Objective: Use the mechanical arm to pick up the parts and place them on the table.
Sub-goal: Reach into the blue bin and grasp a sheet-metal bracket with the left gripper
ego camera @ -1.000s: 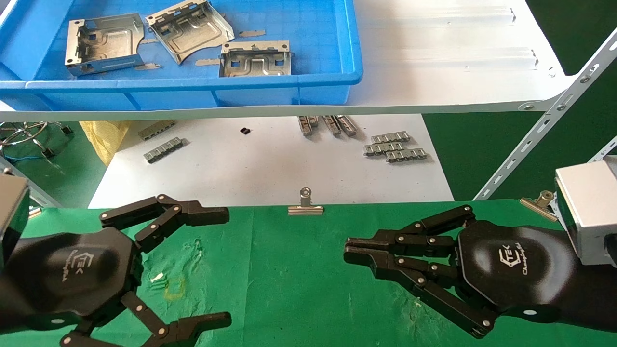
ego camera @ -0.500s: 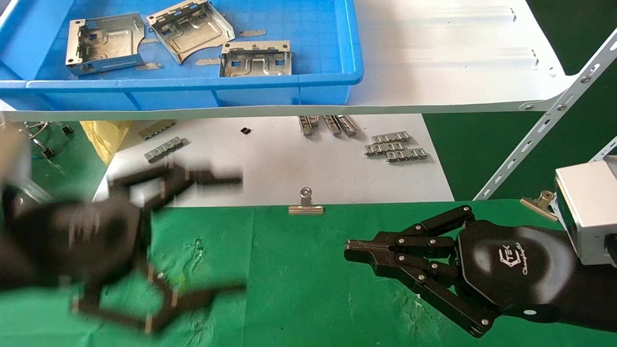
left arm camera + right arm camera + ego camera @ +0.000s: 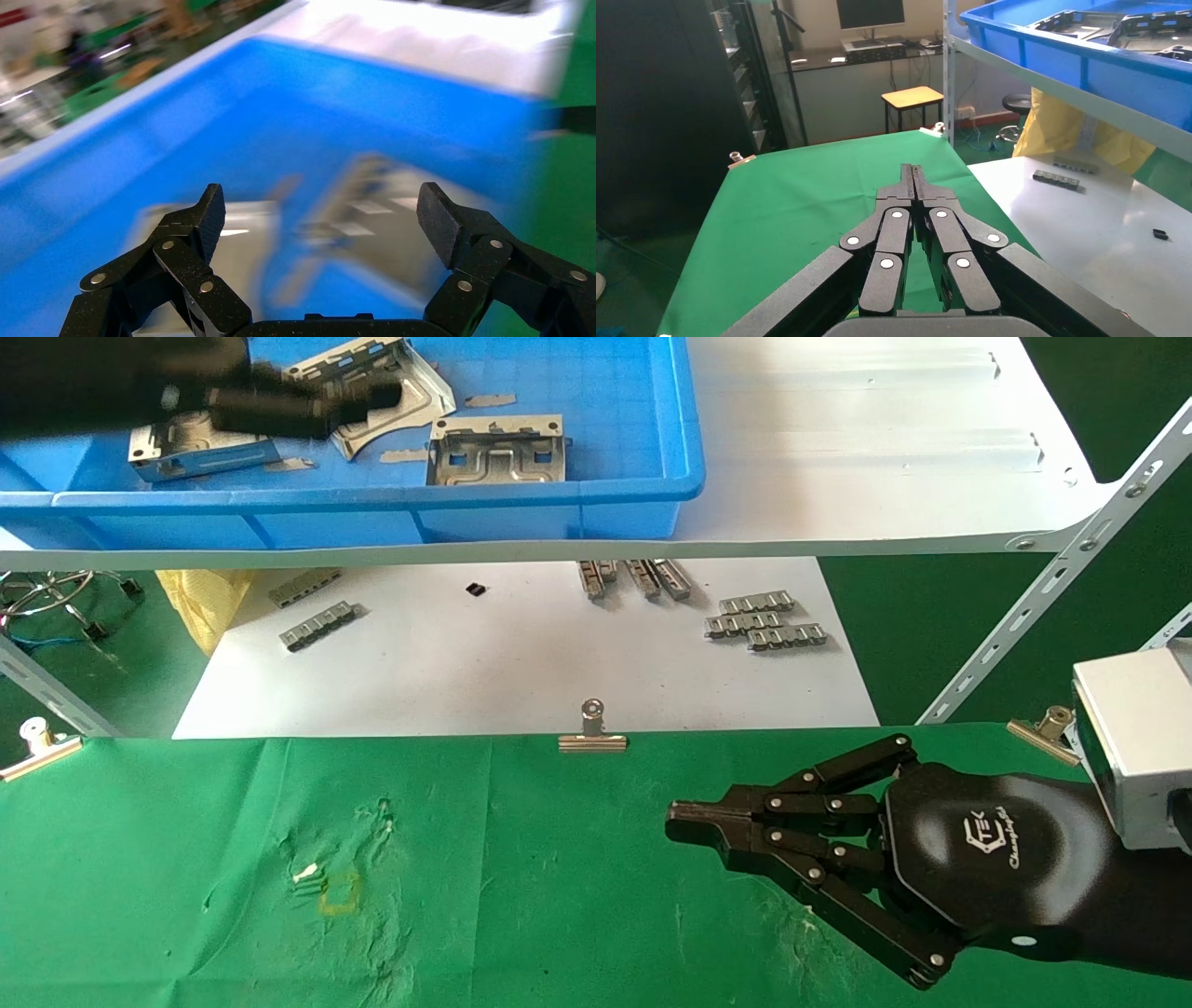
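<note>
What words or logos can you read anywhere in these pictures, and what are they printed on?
"TEK": white logo on the black palm of the right gripper, parked over the green table.
Cursive white line beside that logo: too small to read for certain.
Left gripper, over the blue bin: blurred, nothing readable.
Parts: no print visible.

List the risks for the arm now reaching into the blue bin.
The open left gripper hovers over shiny silver sheet-metal brackets crowded in the blue plastic bin; closing may catch two at once. Thin grey strips lying between them could snag. The right gripper sits shut over the green cloth table, occupying drop space.
</note>
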